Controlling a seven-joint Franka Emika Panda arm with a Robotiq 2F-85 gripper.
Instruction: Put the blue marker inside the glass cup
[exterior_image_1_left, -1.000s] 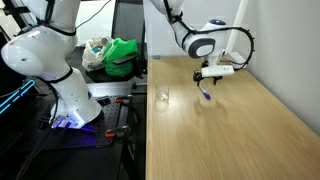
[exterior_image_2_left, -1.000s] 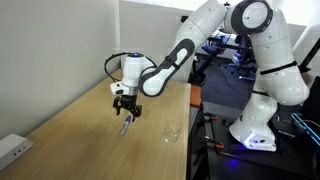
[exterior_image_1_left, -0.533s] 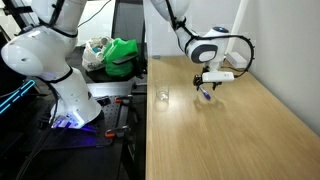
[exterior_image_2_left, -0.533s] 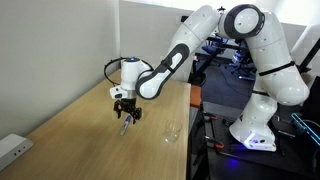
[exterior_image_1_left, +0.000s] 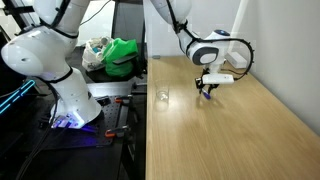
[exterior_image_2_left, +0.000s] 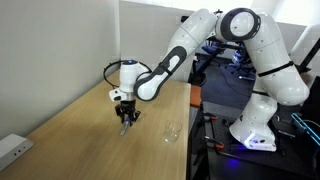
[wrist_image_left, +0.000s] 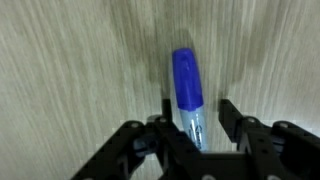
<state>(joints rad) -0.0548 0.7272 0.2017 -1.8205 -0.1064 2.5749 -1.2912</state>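
Below the wrist, in an exterior view, your fingers (exterior_image_1_left: 204, 86) have come down over the last second and now sit low over the worktop (exterior_image_1_left: 235, 140). The blue marker (exterior_image_1_left: 205, 95) shows only as a dark sliver right under their tips. The glass cup (exterior_image_1_left: 162, 96) stands well apart from the fingers, off to their side near the worktop's edge, and it is empty.

From the opposite exterior view the same drop shows: the fingers (exterior_image_2_left: 124, 118) have closed nearly all the gap to the worktop (exterior_image_2_left: 70, 130). The marker (exterior_image_2_left: 124, 128) pokes out just beneath them, and the cup (exterior_image_2_left: 172, 131) is well clear to one side.

At the wrist view you get the best read. The fingers (wrist_image_left: 232, 118) are spread apart, one on each side of the marker (wrist_image_left: 185, 75), which lies flat between them. Its blue cap points away from them and its lighter end sits right between the tips. A gap shows beside one finger, so nothing is clamped yet.

You look lined up and low enough. I judge that squeezing shut comes next, then the lift and the carry across to the cup.
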